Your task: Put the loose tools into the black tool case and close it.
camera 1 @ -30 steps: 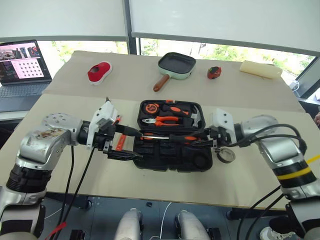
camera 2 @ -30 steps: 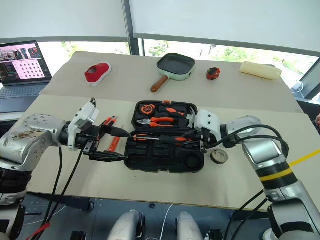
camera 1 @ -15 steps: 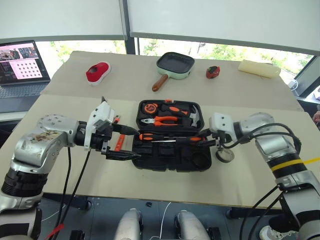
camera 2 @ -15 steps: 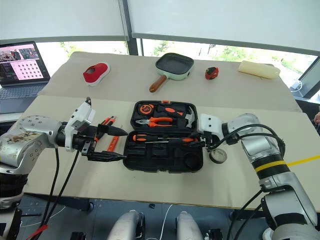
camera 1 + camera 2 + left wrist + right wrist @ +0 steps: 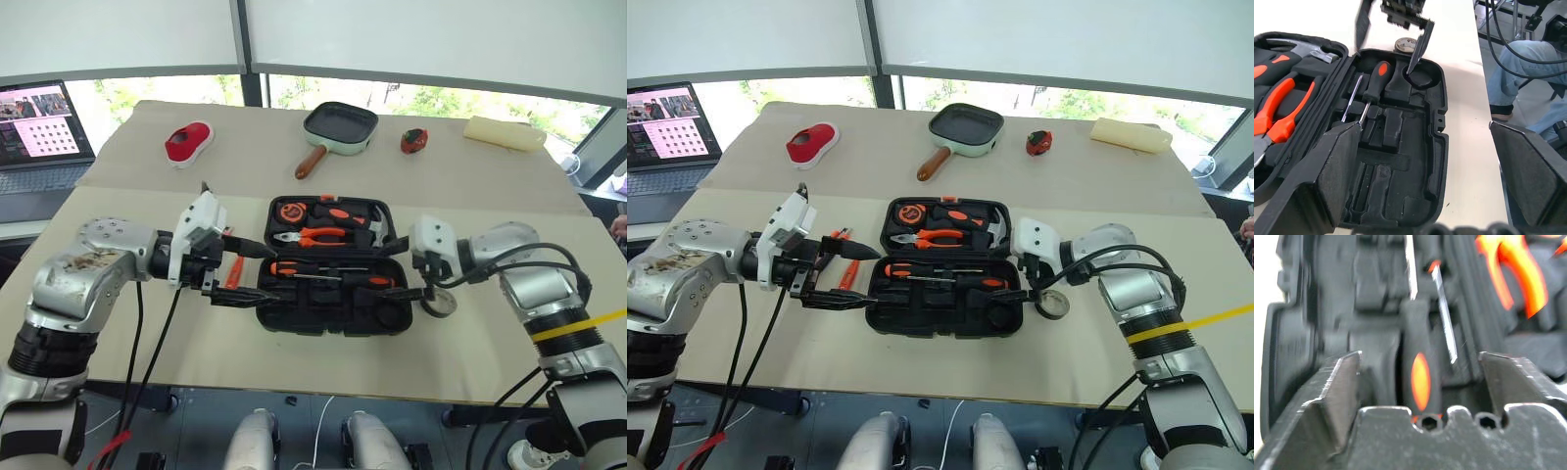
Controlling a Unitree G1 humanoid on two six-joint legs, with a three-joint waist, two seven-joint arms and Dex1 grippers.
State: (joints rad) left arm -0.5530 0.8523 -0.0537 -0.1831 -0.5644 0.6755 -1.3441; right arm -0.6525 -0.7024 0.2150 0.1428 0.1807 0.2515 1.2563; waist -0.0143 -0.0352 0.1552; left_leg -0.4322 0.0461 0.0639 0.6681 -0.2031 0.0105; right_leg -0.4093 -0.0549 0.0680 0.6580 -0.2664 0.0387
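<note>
Open black tool case (image 5: 333, 266) at table centre. I have just opened the right gripper (image 5: 409, 291), releasing a screwdriver (image 5: 367, 281) into the near tray; both screwdrivers now lie seated. Left gripper (image 5: 245, 275) hovers wide open, empty, at the case's left edge. Utility knife (image 5: 849, 274) and tape roll (image 5: 1053, 305) remain outside. No legible writing.

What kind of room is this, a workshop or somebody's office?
Probably an office or lab set up for robot trials: a paper-covered table by big windows with blinds, an open laptop, and oddly mixed props such as a tool case.
</note>
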